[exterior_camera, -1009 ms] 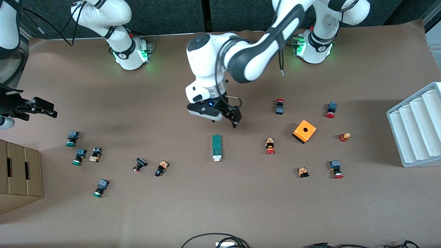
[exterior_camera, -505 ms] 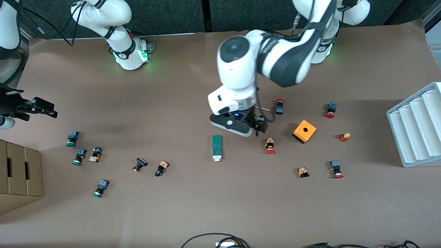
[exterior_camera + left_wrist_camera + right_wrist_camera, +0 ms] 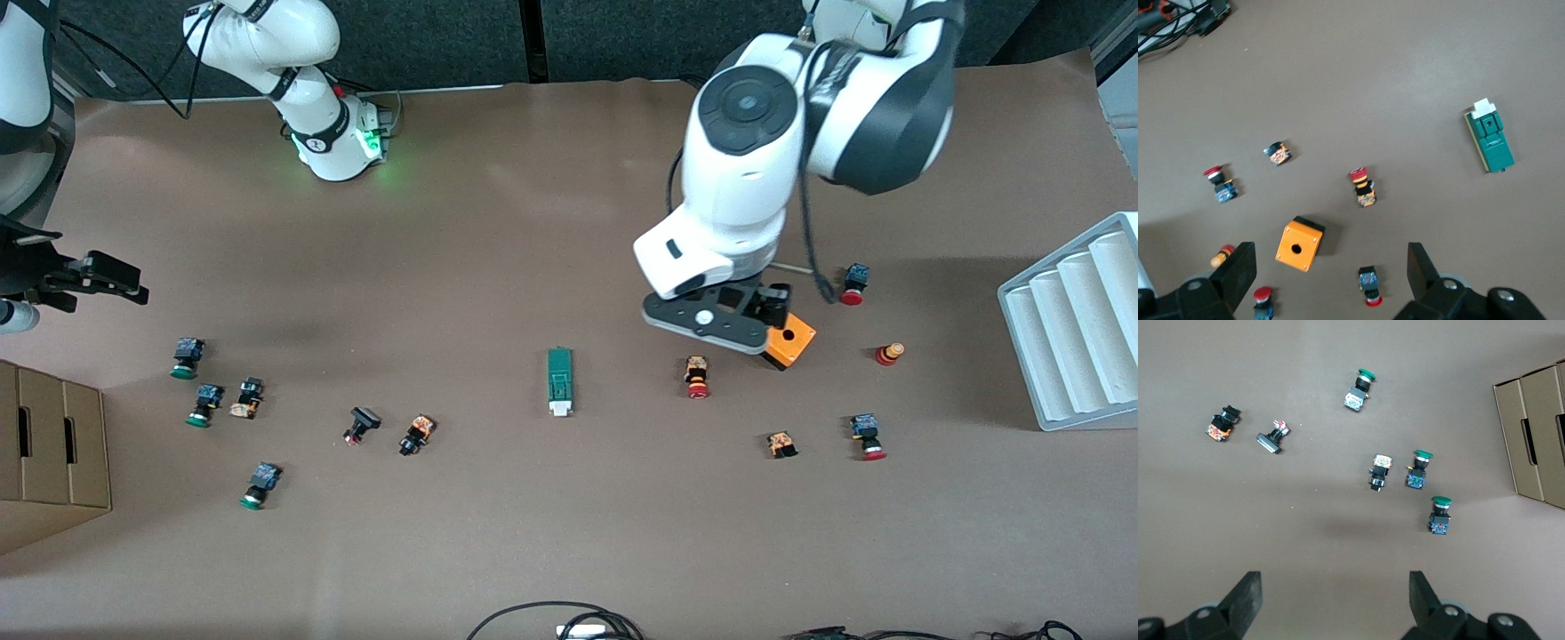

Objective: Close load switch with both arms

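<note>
The load switch [image 3: 559, 380], a narrow dark-green block with a white piece at the end nearer the front camera, lies flat at mid-table with nothing touching it. It also shows in the left wrist view [image 3: 1489, 139]. My left gripper [image 3: 766, 307] hangs open and empty in the air over the orange cube box [image 3: 789, 342], well away from the switch toward the left arm's end. Between its fingers [image 3: 1331, 267] I see only table, the orange box [image 3: 1299, 243] and red-capped buttons [image 3: 1369, 285]. My right gripper [image 3: 105, 277] waits open and empty [image 3: 1331, 587] at the right arm's end.
Red-capped push buttons [image 3: 697, 376] lie scattered around the orange box. Green-capped ones [image 3: 204, 404] lie toward the right arm's end, near a cardboard box [image 3: 53, 444]. A white ribbed rack [image 3: 1076, 329] stands at the left arm's end. Cables [image 3: 569, 622] lie at the front edge.
My left arm has swung from above the load switch toward the left arm's end and now hangs over the orange box. The switch and the right arm have not moved.
</note>
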You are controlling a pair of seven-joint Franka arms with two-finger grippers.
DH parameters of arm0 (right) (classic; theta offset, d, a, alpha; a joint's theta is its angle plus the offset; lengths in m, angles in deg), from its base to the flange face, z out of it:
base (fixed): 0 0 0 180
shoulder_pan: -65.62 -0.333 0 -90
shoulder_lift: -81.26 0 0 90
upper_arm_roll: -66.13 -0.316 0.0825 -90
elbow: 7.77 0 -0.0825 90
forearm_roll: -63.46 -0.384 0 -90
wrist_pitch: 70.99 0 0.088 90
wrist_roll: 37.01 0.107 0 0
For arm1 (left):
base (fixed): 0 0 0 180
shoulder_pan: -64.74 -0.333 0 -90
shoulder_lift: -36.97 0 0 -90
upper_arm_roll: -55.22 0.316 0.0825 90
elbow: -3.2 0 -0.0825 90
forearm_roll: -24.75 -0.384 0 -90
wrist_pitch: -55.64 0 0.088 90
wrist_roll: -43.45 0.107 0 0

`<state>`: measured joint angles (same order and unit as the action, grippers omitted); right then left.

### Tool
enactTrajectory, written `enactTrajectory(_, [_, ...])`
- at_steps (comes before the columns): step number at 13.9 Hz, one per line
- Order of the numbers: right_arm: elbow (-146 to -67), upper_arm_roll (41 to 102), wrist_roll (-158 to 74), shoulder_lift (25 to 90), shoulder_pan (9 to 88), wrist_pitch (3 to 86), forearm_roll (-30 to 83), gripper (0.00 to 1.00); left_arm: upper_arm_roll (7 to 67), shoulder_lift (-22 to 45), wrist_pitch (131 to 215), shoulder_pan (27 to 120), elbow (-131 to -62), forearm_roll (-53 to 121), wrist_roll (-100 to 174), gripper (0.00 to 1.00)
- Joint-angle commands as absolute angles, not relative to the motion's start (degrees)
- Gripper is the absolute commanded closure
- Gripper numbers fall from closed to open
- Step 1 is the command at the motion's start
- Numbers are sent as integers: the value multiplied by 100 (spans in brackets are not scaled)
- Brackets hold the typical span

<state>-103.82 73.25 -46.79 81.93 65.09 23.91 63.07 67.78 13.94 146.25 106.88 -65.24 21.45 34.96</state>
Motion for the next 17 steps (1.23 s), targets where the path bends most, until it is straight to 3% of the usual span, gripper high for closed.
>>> enactTrajectory(1, [-10296,7343,-4695,8152,6474,2420,6408,0,6832,1639,14459,10728,-6631,2255,3650,0])
enactTrajectory(3, [-10296,7334,-4695,8152,6474,2420,6408,0,6841,1815,14388,10711,-6832,2238,3695,0])
enactTrajectory(5, [-10296,7334,-4695,8152,6474,2420,6408,0,6413,2105,14406,9949,-7140,2264,3730,0])
enactTrajectory(9, [-10296,7334,-4695,8152,6474,2420,6408,0,6156,2272,14397,9385,-7272,2290,3827,0])
enactTrajectory(17, [-10296,7334,-4695,8152,6474,2420,6408,0,4830,3220,14790,7224,-8632,2273,3818,0])
